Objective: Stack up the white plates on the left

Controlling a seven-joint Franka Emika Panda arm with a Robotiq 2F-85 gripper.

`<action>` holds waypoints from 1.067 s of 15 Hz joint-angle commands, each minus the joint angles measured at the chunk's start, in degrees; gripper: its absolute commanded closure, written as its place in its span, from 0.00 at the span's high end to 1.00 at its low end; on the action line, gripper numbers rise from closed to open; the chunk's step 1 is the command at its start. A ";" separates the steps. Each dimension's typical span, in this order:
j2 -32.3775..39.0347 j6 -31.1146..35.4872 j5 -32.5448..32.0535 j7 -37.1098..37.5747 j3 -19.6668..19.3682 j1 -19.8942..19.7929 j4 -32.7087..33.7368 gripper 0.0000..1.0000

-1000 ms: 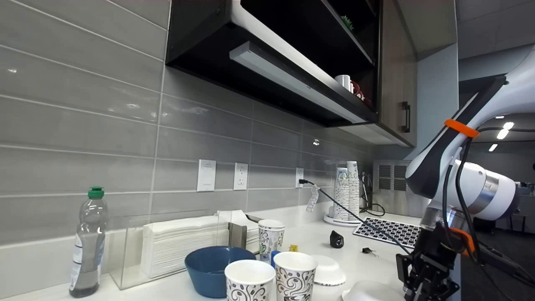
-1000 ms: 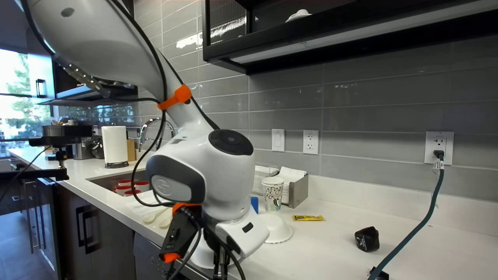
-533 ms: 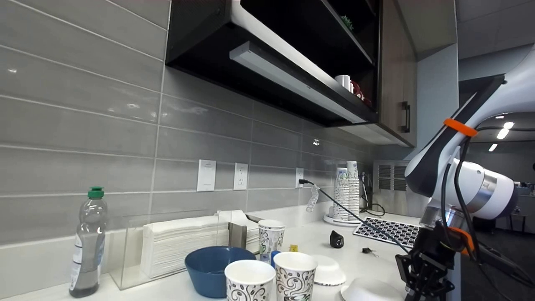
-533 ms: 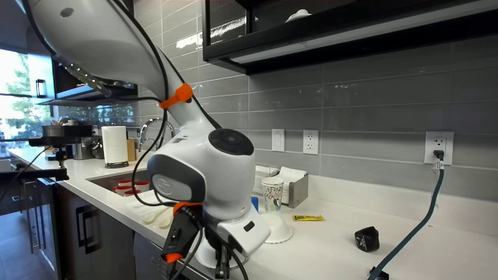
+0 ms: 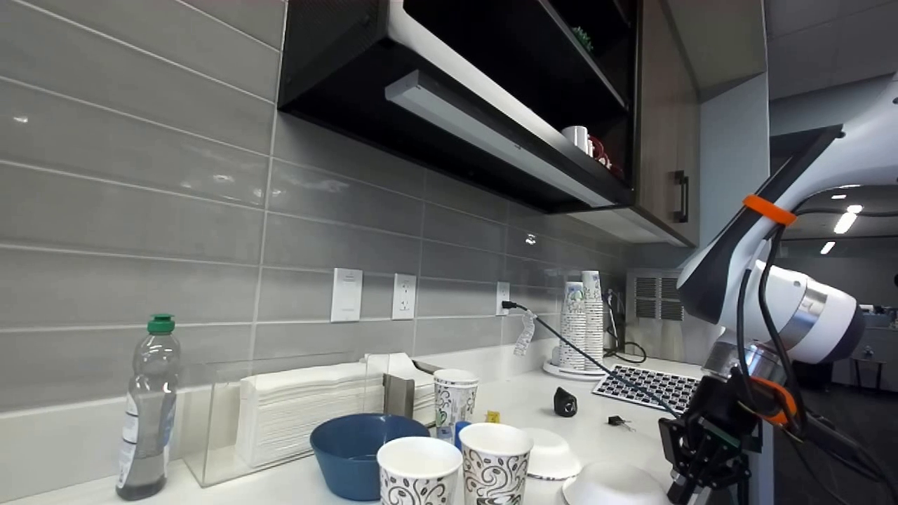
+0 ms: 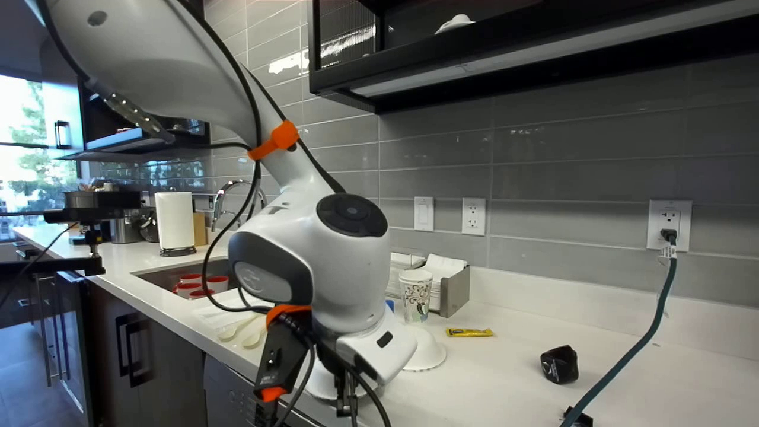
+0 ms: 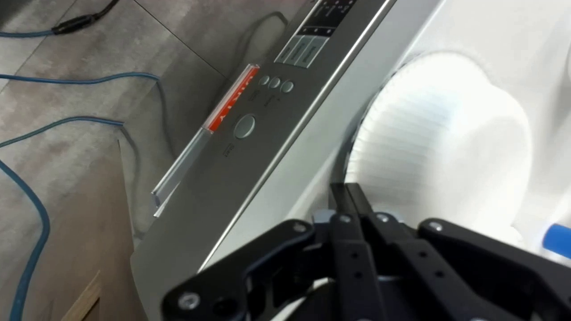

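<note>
Two white plates lie upside down on the counter. The near white plate (image 5: 616, 484) shows beside my gripper (image 5: 682, 492) in an exterior view. It also shows in the wrist view (image 7: 401, 133) and, partly behind the arm, in an exterior view (image 6: 323, 379). In the wrist view my gripper (image 7: 348, 186) is shut, its fingers almost touching, with the plate's rim running in between the tips. It appears pinched there; the tilt is slight or hard to tell. The other white plate (image 5: 551, 456) sits farther left, near the cups; it also shows in an exterior view (image 6: 424, 350).
Patterned cups (image 5: 494, 459) and a blue bowl (image 5: 365, 456) stand beside the other plate. Napkins (image 5: 302, 410) are by the wall. A yellow packet (image 6: 469, 333), a black object (image 6: 559, 364) and a cable (image 6: 643, 338) are on the counter. The counter's front edge (image 7: 303, 178) is close to the gripper.
My gripper and the near plate have shifted together towards the other plate: left in an exterior view, slightly up and right in an exterior view. The other plate and cups have not moved.
</note>
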 commanded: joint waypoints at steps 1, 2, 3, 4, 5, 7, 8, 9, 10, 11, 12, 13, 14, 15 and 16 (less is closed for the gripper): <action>-3.21 -2.61 6.56 -8.02 -1.10 0.42 0.11 0.00; -3.76 -3.27 7.90 -9.94 -1.28 0.33 0.09 0.00; -4.20 -3.85 9.17 -11.64 -1.47 0.27 0.09 0.00; -4.63 -5.59 10.45 -13.74 -1.95 0.21 0.19 0.00; -4.85 -6.61 11.45 -15.29 -2.29 0.12 0.25 0.00; -5.40 -9.15 13.26 -18.17 -2.44 -0.86 0.28 0.00; -5.67 -10.15 14.10 -19.35 -2.63 -1.12 0.24 0.00; -5.89 -10.75 15.03 -20.41 -2.80 -1.35 0.27 0.00; -5.99 -11.34 15.88 -20.92 -2.89 -1.61 0.51 0.00; -5.89 -11.82 16.94 -21.36 -2.90 -1.85 0.82 0.00; -5.64 -12.20 17.79 -21.65 -2.87 -1.97 1.41 0.00; -5.38 -12.22 18.62 -21.90 -2.66 -2.01 1.96 0.00; -4.83 -12.24 19.13 -21.93 -2.36 -1.95 2.89 0.00; -4.42 -12.49 19.67 -22.07 -2.21 -1.86 3.83 0.00; -4.02 -12.65 20.13 -22.05 -2.02 -1.79 4.88 0.00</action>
